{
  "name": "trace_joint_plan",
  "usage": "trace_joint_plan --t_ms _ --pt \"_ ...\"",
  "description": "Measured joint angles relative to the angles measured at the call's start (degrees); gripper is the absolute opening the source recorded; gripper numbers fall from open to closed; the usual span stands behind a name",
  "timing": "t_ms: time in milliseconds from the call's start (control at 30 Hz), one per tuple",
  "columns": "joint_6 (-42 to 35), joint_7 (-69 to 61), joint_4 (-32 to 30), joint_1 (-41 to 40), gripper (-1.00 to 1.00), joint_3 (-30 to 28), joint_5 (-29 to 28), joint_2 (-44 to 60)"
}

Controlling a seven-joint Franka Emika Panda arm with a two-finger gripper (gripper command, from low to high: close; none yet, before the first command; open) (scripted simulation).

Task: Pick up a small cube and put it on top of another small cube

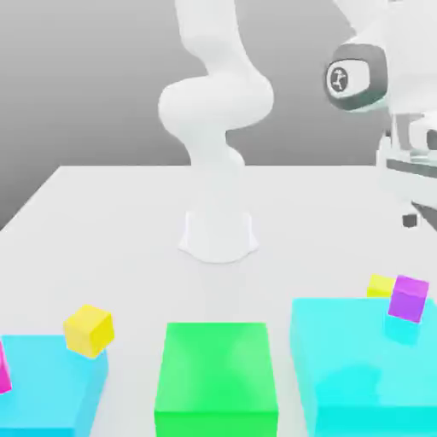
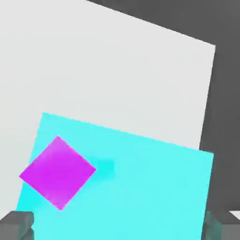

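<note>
One small yellow cube (image 1: 89,329) rests on the far corner of the cyan block (image 1: 51,384) at the exterior view's left. A second small yellow cube (image 1: 379,285) sits at the back of the larger cyan block (image 1: 358,367) at the exterior view's right, partly hidden by a purple cube (image 1: 409,297). My gripper (image 1: 416,210) hangs high above that right block. In the hand view the gripper (image 2: 118,228) is open, its fingertips (image 2: 16,224) spread wide over the cyan block (image 2: 140,187) and the purple cube (image 2: 57,172), and it holds nothing.
A green block (image 1: 217,375) stands between the two cyan blocks. A magenta cube (image 1: 2,367) shows at the left edge. The arm's white base (image 1: 218,235) stands mid-table, with bare white table (image 1: 111,230) around it.
</note>
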Motion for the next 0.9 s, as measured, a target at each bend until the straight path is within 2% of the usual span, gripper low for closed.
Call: trace_joint_plan --t_ms 300,533,567,767,900 --pt "7.1 -21.5 -6.5 9.4 0.00 4.4 -1.2 11.0" --pt "18.1 -20.6 -4.9 11.4 0.00 1.3 -5.6 24.7" --pt "19.3 -20.4 -4.7 11.8 -1.00 0.8 -5.8 26.1" --pt "19.7 -20.3 -4.5 12.0 -1.00 0.6 -6.0 26.8" --pt "15.1 -21.4 -5.6 10.9 -1.00 2.1 -4.5 21.1"
